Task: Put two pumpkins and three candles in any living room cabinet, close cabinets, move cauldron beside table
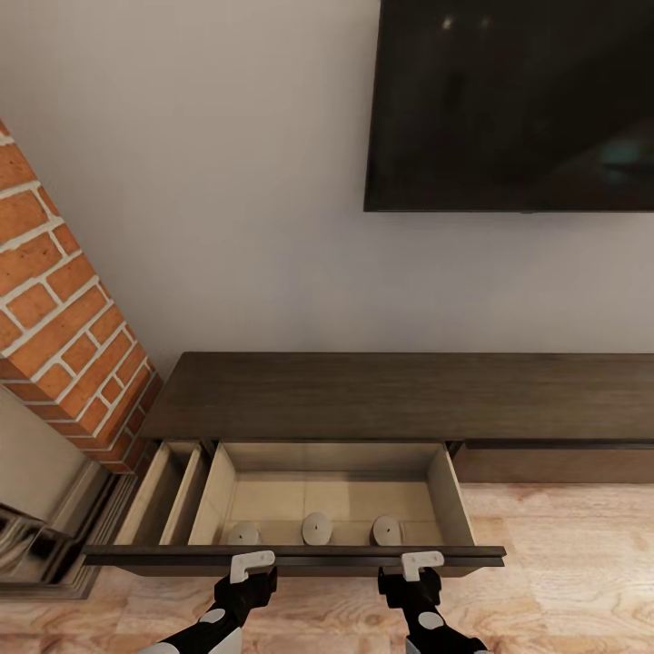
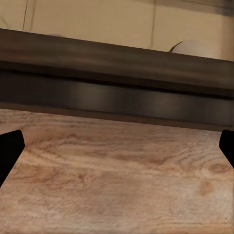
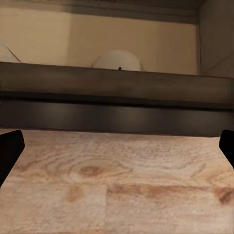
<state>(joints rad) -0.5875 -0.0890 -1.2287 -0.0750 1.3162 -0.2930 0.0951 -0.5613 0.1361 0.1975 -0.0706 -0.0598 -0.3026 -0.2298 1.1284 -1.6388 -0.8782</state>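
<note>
The long dark brown cabinet (image 1: 400,395) stands against the wall with its left drawer pulled out. Three grey candles (image 1: 243,533) (image 1: 316,527) (image 1: 386,529) stand in a row on the drawer's pale beige floor, just behind the dark drawer front (image 1: 291,552). My left gripper (image 1: 252,565) and right gripper (image 1: 422,563) are both open, held just before that front, over the floor. In the right wrist view a candle (image 3: 117,61) peeks over the front's top edge; in the left wrist view a candle (image 2: 195,48) does the same. The pumpkins and cauldron are out of view.
A red brick fireplace column (image 1: 54,300) rises at the left, with a shiny hearth surround (image 1: 36,536) at its foot. A dark TV (image 1: 513,100) hangs on the wall above the cabinet. Pale wood floor (image 1: 563,563) stretches to the right of the drawer.
</note>
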